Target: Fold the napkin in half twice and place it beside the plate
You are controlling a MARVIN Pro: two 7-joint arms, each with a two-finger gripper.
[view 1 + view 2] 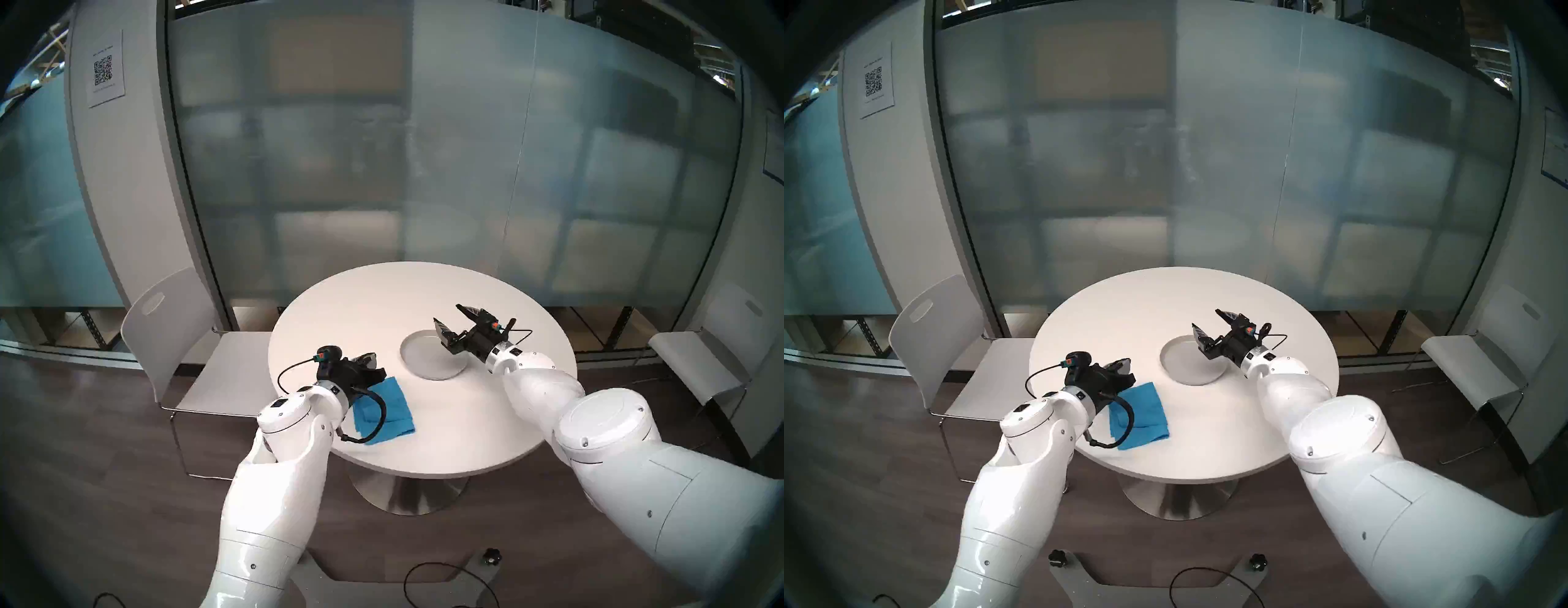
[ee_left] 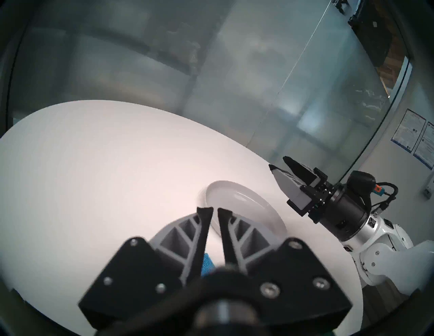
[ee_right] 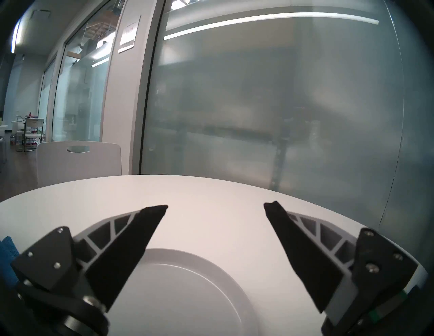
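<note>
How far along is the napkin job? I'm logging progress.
Done: napkin lies folded in layers left of the plate; fold count unclear. In hand: nothing; left gripper nearly shut, right gripper open over plate. Left: maybe another fold or nudge closer.

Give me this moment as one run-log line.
napkin: folded, on table | plate: empty | left gripper: nearly shut, empty | right gripper: open above plate

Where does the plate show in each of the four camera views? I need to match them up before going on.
Head stereo left: plate right of centre on the table, partly behind the right gripper.
Head stereo right: plate at centre, same layout.
Left wrist: plate just beyond the fingertips, right of centre.
Right wrist: plate at bottom centre, below the open jaws.
Shared landmark: the blue napkin, nearer the robot and to the plate's left.
</note>
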